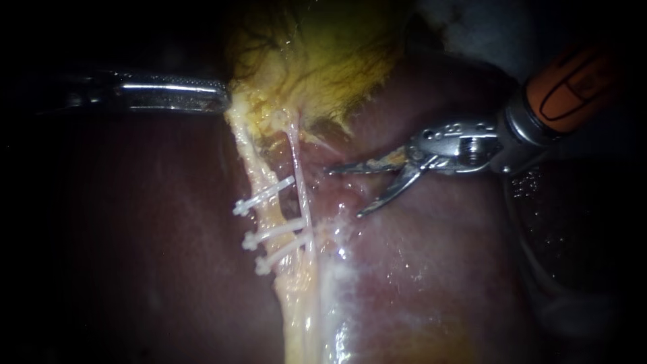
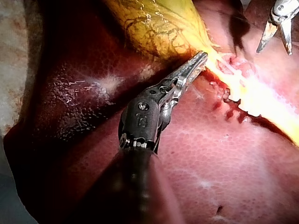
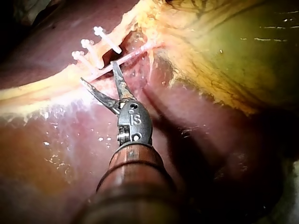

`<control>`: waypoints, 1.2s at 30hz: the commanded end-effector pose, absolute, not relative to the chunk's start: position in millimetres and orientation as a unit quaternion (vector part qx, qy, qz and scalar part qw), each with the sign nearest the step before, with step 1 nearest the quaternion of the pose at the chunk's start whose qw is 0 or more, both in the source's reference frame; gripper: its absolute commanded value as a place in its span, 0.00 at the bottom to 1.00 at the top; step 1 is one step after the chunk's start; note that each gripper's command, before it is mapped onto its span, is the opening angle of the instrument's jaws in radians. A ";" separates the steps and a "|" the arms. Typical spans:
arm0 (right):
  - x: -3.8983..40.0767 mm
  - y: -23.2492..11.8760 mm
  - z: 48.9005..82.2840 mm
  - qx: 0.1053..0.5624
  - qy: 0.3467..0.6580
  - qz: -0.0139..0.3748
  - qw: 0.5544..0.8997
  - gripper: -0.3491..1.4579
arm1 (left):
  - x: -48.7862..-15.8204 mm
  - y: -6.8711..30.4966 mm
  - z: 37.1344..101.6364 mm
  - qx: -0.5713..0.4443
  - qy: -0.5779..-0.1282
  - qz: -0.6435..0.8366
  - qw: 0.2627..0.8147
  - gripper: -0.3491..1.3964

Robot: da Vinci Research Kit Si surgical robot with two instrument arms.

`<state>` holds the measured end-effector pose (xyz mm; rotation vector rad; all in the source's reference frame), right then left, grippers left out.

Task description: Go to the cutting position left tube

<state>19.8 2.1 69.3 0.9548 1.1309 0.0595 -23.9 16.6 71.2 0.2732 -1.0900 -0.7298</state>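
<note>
The right instrument, a steel tip on an orange-brown shaft, hangs over the dark red liver. Its claw is spread wide, two thin blades holding nothing. The left tube, a pale yellow band running down from the yellow-green gallbladder, carries three white plastic clips across it.

In the endoscope view the blades lie to the right of a thin pinkish strand that runs beside that tube. Their upper tip is just short of the strand and apart from the tube. The right wrist view shows more: one blade tip of the right instrument only overlaps the strand in view, with the clips just ahead.

The slim silver left instrument has its claw closed on the gallbladder's edge. The left wrist view shows its ribbed halves pressed together at the yellow tissue.
</note>
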 end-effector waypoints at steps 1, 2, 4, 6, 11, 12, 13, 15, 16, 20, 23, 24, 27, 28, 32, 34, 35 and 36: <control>20.1 1.7 69.5 0.438 0.513 0.025 0.738 0.91 | -24.0 16.6 71.2 0.126 -0.505 -0.339 0.784 0.00; 20.3 1.5 69.7 0.439 0.512 0.024 0.738 0.91 | -24.0 16.6 71.2 0.126 -0.505 -0.339 0.784 0.00; 20.9 1.0 70.2 0.442 0.510 0.024 0.738 0.91 | -24.0 16.6 71.3 0.126 -0.505 -0.339 0.784 0.00; 21.6 0.4 70.8 0.445 0.508 0.023 0.737 0.91 | -24.1 16.6 71.3 0.126 -0.505 -0.339 0.784 0.00; 22.8 -0.8 72.4 0.449 0.501 0.028 0.739 0.91 | -24.1 16.6 71.3 0.126 -0.505 -0.339 0.784 0.00; 22.9 -1.0 72.7 0.450 0.500 0.030 0.740 0.91 | -24.1 16.5 71.3 0.126 -0.505 -0.339 0.784 0.00; 23.1 -1.2 73.0 0.449 0.500 0.029 0.740 0.91 | -24.1 16.5 71.3 0.126 -0.505 -0.339 0.784 0.00; 23.4 -1.5 73.8 0.452 0.497 0.030 0.741 0.91 | -24.1 16.5 71.3 0.126 -0.505 -0.339 0.784 0.00; 23.6 -1.6 74.2 0.453 0.495 0.030 0.741 0.91 | -24.1 16.5 71.3 0.127 -0.505 -0.338 0.784 0.00; 23.9 -2.0 75.6 0.456 0.491 0.031 0.742 0.91 | -24.1 16.5 71.3 0.127 -0.505 -0.338 0.784 0.00; 24.1 -2.2 76.6 0.458 0.488 0.033 0.743 0.91 | -24.1 16.5 71.3 0.127 -0.505 -0.338 0.784 0.00; 24.2 -2.2 77.0 0.457 0.488 0.032 0.743 0.91 | -24.1 16.5 71.3 0.127 -0.505 -0.338 0.784 0.00; 24.2 -2.2 77.9 0.460 0.485 0.033 0.743 0.91 | -24.1 16.5 71.4 0.126 -0.505 -0.338 0.784 0.00; 24.3 -2.1 78.1 0.459 0.485 0.033 0.744 0.91 | -24.1 16.4 71.4 0.126 -0.505 -0.338 0.784 0.00; 24.6 -1.7 78.9 0.461 0.483 0.033 0.744 0.91 | -24.1 16.4 71.4 0.126 -0.505 -0.338 0.784 0.00; 24.8 -1.4 79.1 0.463 0.482 0.034 0.743 0.91 | -24.1 16.4 71.4 0.126 -0.505 -0.338 0.784 0.00; 25.0 -1.3 79.2 0.463 0.483 0.033 0.742 0.91 | -24.1 16.4 71.4 0.126 -0.505 -0.338 0.784 0.00; 25.1 -1.1 79.3 0.465 0.483 0.031 0.742 0.91 | -24.1 16.4 71.4 0.126 -0.505 -0.338 0.784 0.00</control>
